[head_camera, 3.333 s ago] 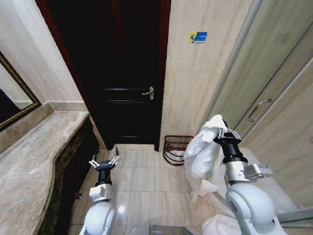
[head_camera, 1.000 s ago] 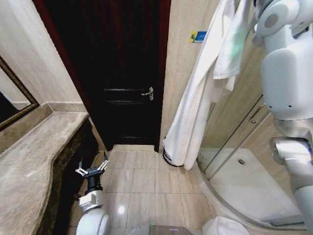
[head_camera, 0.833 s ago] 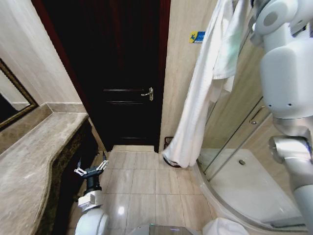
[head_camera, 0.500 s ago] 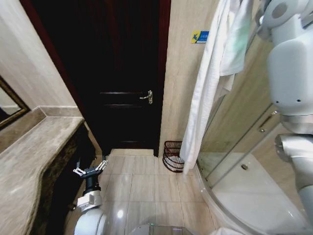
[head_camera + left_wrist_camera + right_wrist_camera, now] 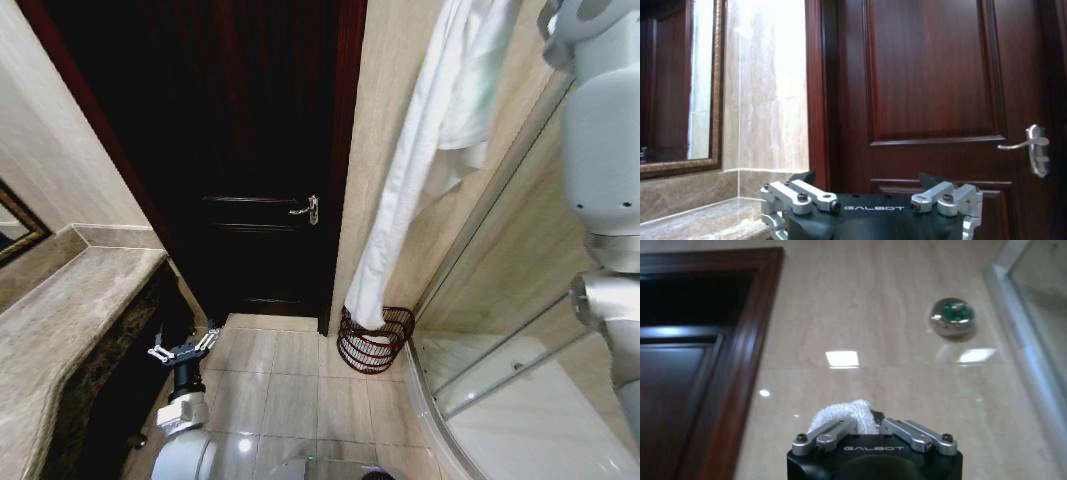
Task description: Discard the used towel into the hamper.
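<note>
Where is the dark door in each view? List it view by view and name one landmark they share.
Head view: dark door straight ahead, beyond the open left gripper.
Left wrist view: door close ahead, with its lever handle.
Right wrist view: door beside the right gripper, which is shut on the towel.
Shared landmark: the reddish-brown door frame.

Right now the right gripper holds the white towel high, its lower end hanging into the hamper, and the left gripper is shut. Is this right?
Not quite: the left gripper is open, as the head view shows. The right gripper does hold the towel high, its end inside the hamper.
</note>
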Robot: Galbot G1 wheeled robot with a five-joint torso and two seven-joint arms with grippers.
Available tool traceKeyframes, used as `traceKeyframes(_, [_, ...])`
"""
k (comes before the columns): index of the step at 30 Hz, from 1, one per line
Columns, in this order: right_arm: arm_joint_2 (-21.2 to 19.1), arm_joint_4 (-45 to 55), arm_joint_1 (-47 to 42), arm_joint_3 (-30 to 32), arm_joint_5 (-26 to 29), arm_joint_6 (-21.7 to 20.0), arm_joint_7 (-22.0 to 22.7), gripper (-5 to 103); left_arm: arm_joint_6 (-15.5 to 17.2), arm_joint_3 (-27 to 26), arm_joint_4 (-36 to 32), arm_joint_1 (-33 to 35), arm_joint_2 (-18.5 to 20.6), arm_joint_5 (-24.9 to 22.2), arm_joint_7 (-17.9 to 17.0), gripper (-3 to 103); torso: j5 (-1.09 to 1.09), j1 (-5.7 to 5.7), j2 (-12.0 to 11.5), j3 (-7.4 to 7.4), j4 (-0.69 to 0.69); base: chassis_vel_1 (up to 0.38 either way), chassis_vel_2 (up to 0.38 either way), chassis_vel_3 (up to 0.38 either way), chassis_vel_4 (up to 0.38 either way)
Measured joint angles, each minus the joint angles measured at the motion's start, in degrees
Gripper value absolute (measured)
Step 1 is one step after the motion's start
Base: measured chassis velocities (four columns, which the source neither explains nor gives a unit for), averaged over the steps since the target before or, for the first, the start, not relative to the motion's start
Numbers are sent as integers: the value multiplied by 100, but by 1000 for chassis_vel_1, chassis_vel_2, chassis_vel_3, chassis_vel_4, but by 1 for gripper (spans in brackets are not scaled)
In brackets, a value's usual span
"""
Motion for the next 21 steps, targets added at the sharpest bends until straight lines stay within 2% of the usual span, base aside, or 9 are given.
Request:
traceKeyframes(6, [61, -418, 95, -18, -241, 70, -126, 1, 0, -5, -7, 8, 4, 2, 6, 100, -2, 4, -1, 2, 5, 5, -19, -22, 6])
traceKeyframes(12, [46, -652, 162, -98, -707, 87, -121, 1, 9, 4, -11, -2, 13, 3, 20, 100, -1, 10, -2, 4, 5, 0, 0, 0, 0])
traceKeyframes(21, [-5, -483, -32, -115, -711, 75, -90, 1, 210, 33, -44, -52, 23, 32, 71, 100, 0, 7, -1, 3, 5, 0, 0, 0, 0])
